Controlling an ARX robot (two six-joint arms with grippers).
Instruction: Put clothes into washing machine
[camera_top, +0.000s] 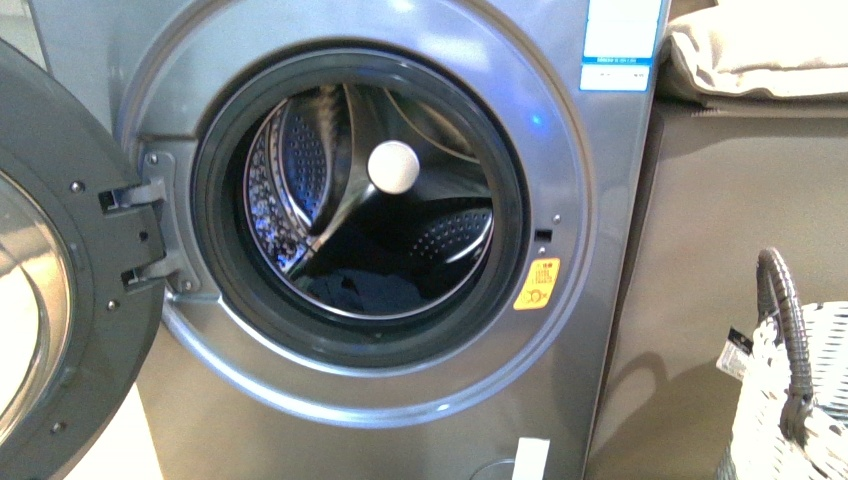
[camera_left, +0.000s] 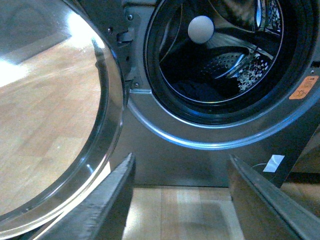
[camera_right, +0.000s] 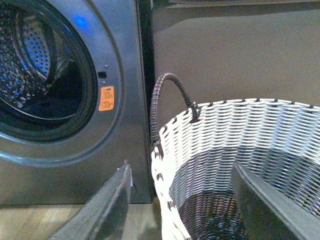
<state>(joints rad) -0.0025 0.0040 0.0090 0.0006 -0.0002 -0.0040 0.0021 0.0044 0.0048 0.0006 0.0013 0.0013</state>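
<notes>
Both grippers empty, apart; clothes (camera_top: 365, 290) prob. low in washing machine (camera_top: 590, 200).

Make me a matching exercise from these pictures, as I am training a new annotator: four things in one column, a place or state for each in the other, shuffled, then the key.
Things:
1. clothes
2. washing machine door
3. white woven basket
4. left gripper

Places or states:
A. swung open on its hinges at the left
B. open and holding nothing, in front of the washing machine
C. dark bundle lying at the bottom of the drum
D. standing on the floor to the right of the washer

Pairs: 1-C, 2-A, 3-D, 4-B
</notes>
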